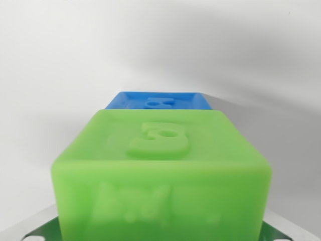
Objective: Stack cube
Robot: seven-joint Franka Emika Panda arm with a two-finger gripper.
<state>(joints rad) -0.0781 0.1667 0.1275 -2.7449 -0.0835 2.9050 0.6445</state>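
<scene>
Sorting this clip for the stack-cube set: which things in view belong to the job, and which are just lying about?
Belongs to the job:
green cube, close to the camera
blue cube, behind it

Just lying about:
nothing; only the white surface shows

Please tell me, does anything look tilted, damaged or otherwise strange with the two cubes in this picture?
Nothing stands out. The green cube fills the foreground, whole and level, its raised figure undamaged. The blue cube sits behind it, also level and squarely aligned with it; only its top shows. Whether the two touch cannot be told. The end effector's fingers are partly visible.
</scene>
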